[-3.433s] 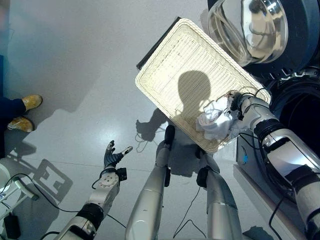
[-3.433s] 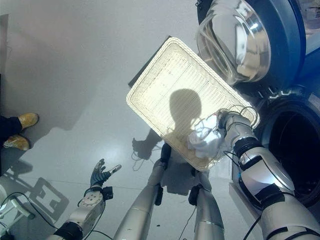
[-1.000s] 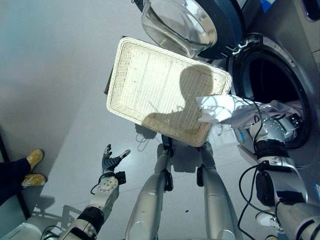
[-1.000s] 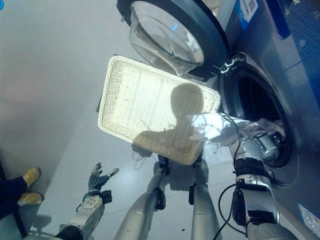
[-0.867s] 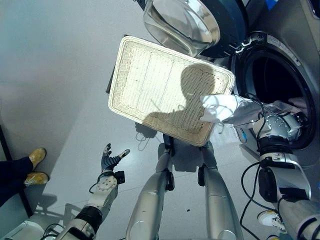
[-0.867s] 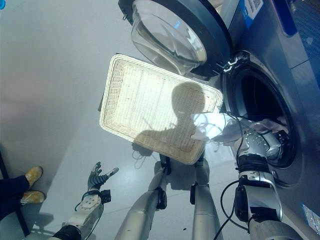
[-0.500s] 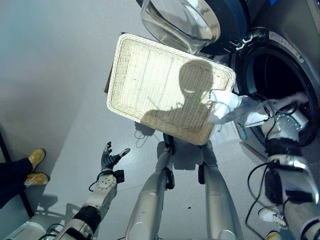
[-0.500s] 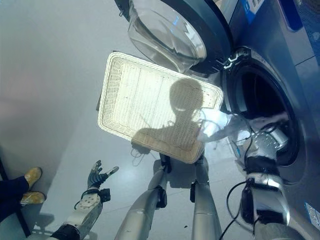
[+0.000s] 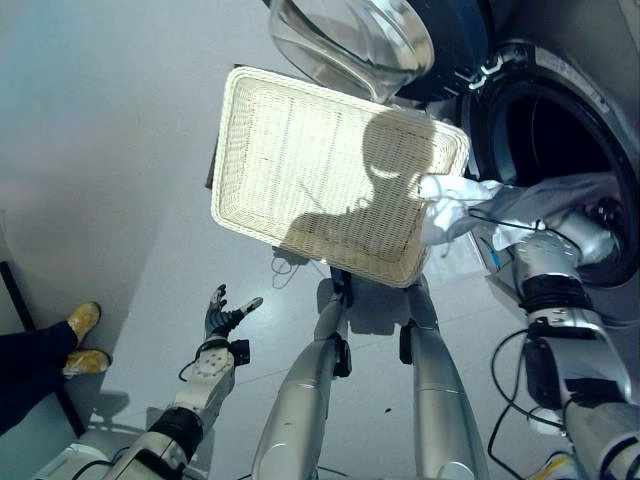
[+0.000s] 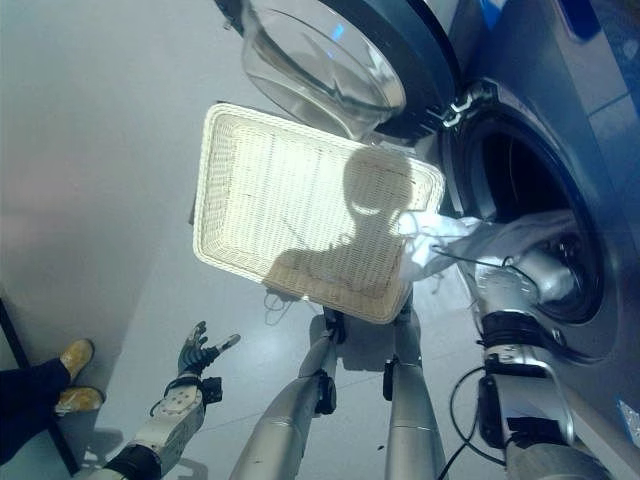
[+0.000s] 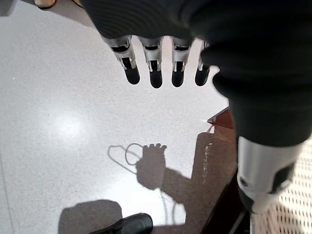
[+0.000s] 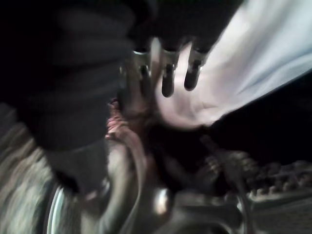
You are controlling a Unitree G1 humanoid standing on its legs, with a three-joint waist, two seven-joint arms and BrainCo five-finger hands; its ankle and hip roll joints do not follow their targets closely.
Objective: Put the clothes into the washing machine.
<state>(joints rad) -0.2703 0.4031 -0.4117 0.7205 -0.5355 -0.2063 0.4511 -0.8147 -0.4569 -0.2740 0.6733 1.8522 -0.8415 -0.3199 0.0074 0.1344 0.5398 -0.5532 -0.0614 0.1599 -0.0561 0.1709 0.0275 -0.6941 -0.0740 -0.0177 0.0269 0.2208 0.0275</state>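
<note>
Far to my left a person's yellow shoes [image 9: 85, 337] stand on the grey floor [image 9: 110, 150], well apart from the work. My left hand [image 9: 222, 318] hangs low over bare floor, fingers [image 11: 155, 73] straight and spread, holding nothing, and far from the job. Moving right, the white wicker basket [image 9: 262, 150] lies shallow and bare inside, its near right corner beside the washing machine [image 10: 520, 90], whose glass door [image 10: 318, 60] is swung open above the basket. The white garment [image 9: 480, 205] stretches from that basket corner across to the dark drum opening [image 10: 520, 180], long axis running left to right, its leading end inside the drum and its tail trailing over the basket rim. My right hand [image 12: 165, 73] is at the opening, fingers lying against the cloth; whether they pinch it I cannot tell. I judge the next push should go rightward and deeper into the drum, where there is open room, dragging the tail clear of the rim.
</note>
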